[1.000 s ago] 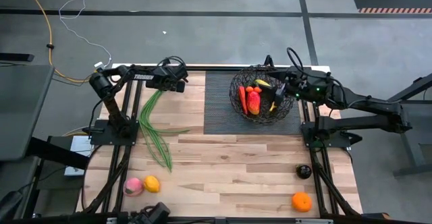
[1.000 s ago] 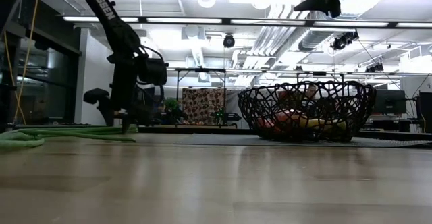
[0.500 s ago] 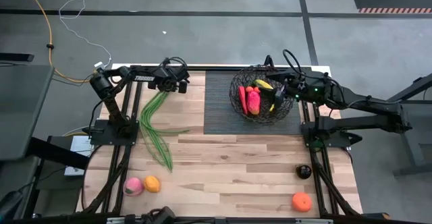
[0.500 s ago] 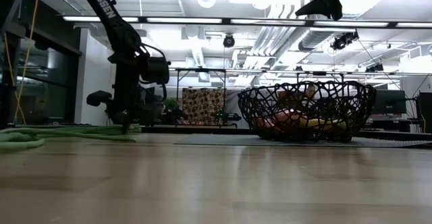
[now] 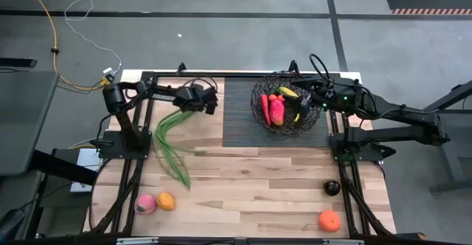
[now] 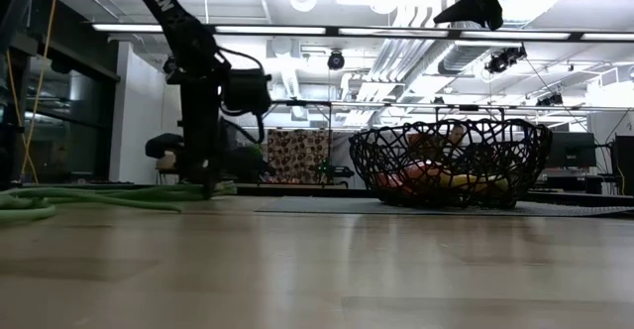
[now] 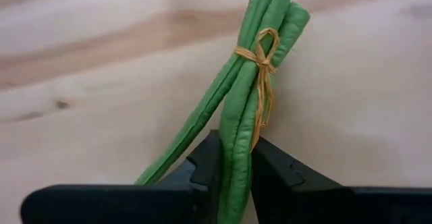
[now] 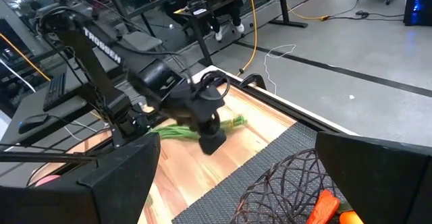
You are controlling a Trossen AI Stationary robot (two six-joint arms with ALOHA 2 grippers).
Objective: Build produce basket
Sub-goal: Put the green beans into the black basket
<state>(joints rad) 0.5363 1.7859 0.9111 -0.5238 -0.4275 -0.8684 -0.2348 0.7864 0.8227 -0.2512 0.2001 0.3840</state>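
The black wire basket (image 5: 286, 108) stands on the dark ribbed mat (image 5: 240, 119) and holds a red chili (image 5: 265, 107), a red-green mango (image 5: 277, 111) and a yellow banana (image 5: 287, 92). The long green stalks (image 5: 171, 138) lie on the wood left of the mat, bound with a tan tie (image 7: 263, 55) near one end. My left gripper (image 5: 209, 102) is shut on them close to that end. My right gripper (image 5: 306, 101) hangs open above the basket's right side, well over its rim in the low view (image 6: 483, 2). My left gripper pinches the bundle of stalks between its two fingers (image 7: 202, 173), just behind the tied end (image 7: 236, 153). The fingers come from above, pointing down, and lie across the stalks. The rest of the bundle (image 6: 99, 196) trails low along the table toward the left.
A pink peach (image 5: 146, 204) and a yellow-orange fruit (image 5: 167, 201) sit near the table's near-left corner. A dark plum (image 5: 332, 187) and an orange (image 5: 330, 220) sit near-right. Bare wood lies between them.
My left gripper has moved toward the table's right and slightly nearer, toward the mat and basket, staying shut on the stalks. The stalks' tied end has been dragged along with it, while their loose tails have stayed about where they were.
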